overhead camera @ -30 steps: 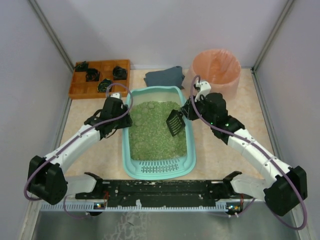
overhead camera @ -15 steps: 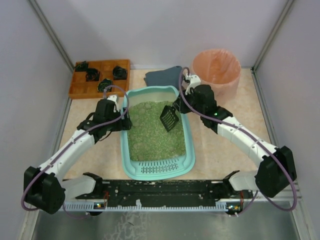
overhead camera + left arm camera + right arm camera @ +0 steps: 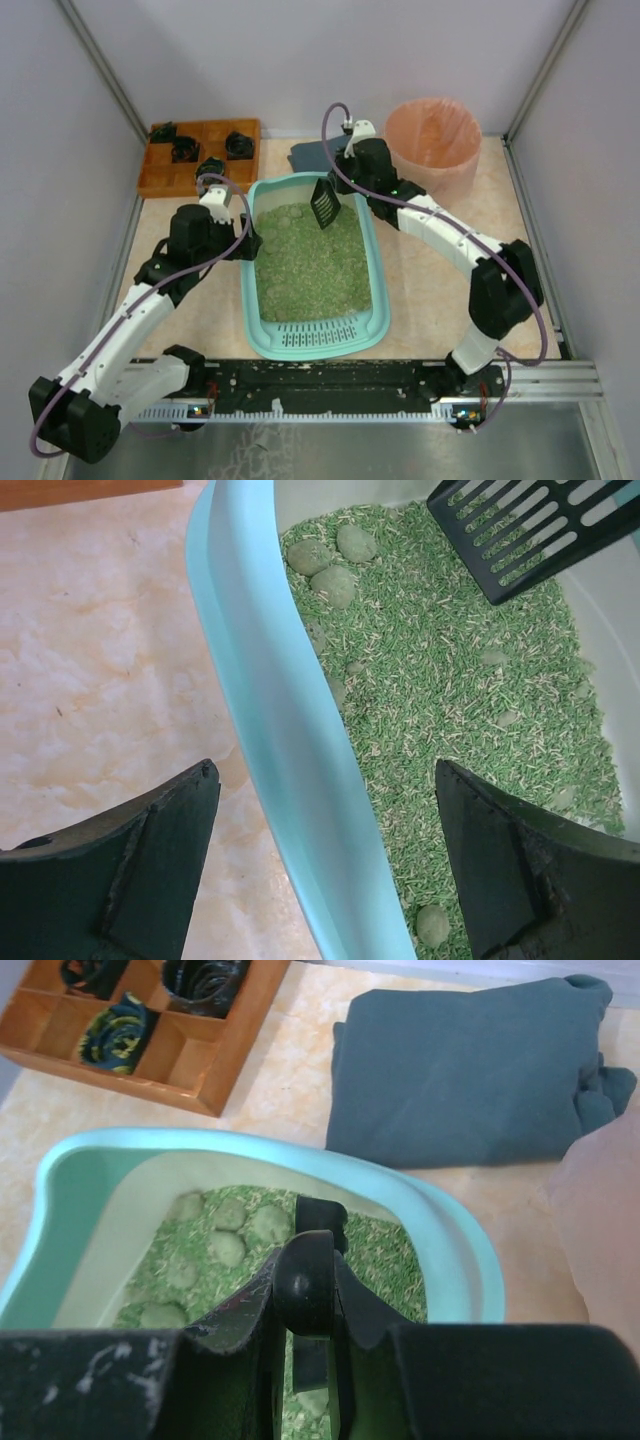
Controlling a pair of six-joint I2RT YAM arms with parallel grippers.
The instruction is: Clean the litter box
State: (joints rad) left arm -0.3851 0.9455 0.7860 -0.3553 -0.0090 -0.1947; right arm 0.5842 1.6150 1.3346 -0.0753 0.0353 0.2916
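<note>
Counter (image 3: 450,290) carries the litter box (image 3: 315,337) centrally between your arms; left gripper (image 3: 325,810) stands released, jaws wide astride its left wall, seemingly placed to steady it; right gripper (image 3: 305,1290) clenches the black scoop (image 3: 325,203), angled over far-end clumps (image 3: 330,580) for sifting.

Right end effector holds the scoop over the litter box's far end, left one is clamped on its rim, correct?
No: the left end effector is open, straddling the litter box rim without gripping it; the left wrist view shows this. The right end effector does hold the scoop there.
</note>
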